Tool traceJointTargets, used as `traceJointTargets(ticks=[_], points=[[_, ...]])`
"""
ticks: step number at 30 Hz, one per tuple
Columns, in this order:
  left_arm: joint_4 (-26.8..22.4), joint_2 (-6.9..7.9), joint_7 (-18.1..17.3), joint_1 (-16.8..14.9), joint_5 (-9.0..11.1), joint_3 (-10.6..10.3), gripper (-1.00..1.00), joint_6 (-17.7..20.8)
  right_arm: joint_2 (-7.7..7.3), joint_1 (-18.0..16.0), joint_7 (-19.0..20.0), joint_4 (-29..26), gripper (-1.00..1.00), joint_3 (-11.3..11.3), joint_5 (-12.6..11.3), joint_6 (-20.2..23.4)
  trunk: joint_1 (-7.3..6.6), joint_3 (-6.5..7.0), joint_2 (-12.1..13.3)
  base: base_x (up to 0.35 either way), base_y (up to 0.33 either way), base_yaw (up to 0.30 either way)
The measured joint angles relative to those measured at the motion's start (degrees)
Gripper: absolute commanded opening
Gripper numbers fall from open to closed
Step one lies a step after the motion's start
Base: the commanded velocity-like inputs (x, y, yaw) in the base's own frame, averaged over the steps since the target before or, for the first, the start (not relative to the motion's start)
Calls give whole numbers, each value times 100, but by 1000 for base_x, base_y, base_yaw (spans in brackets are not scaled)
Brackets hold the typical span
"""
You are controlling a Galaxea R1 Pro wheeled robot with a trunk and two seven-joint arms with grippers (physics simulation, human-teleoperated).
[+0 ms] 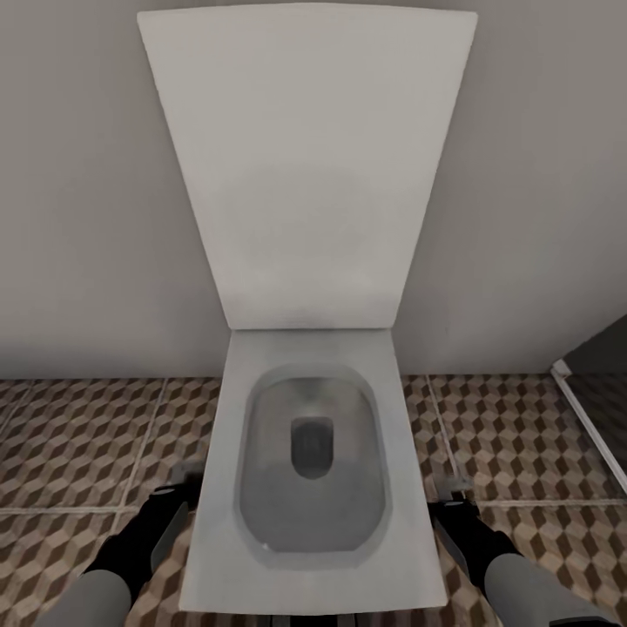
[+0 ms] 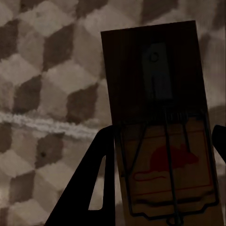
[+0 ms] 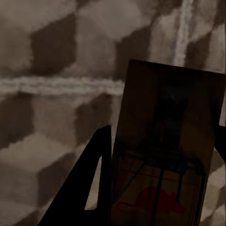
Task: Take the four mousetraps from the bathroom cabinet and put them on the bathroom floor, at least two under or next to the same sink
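Left end effector (image 2: 162,181): closed on a mousetrap, its dark fingers (image 2: 87,188) pressed to the board's two long edges; in the head view this arm hangs low beside the toilet's left flank (image 1: 165,514).
Left mousetrap (image 2: 157,117): a brown wooden board standing out lengthwise from between the fingers, its far half projecting past the fingertips over the tiles; thin wire parts cross the near half and a pale metal tab lies on the far half.
Left mousetrap marking: a red mouse silhouette inside a red outline frame (no lettering can be read).
Right end effector (image 3: 162,188): likewise clamped on a mousetrap, one dark finger (image 3: 89,183) against the board's edge, the other just visible at the opposite edge; in the head view it sits low by the toilet's right flank (image 1: 457,514).
Right mousetrap (image 3: 167,141): a darker, shaded board held lengthwise, far end jutting beyond the fingertips, wire frame over the near half.
Right mousetrap marking: part of a red mouse figure, dim; no words legible.
Bathroom floor (image 1: 78,444): cube-patterned tiles in brown, beige and white with pale grout lines, behind both traps in the wrist views (whether the boards touch it cannot be told).
Toilet (image 1: 313,461): white, squared, directly ahead between the two arms, lid (image 1: 305,165) raised against the wall.
Far right: a dark opening with a pale frame (image 1: 592,418).
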Motion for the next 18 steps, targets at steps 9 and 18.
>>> traceJointTargets(ticks=[9, 18], points=[[-5, 6, 2, 0, -24, -2, -100, 350, 9, 1, -15, -267, -100, 3, 12, 751, 23, -199, -12, 0, 0, 0], [-5, 7, 3, 0, -33, -2, -100, 364, 10, 0, -10, -296, -100, 4, 11, 774, 46, -399, -24, 0, 0, 0]])
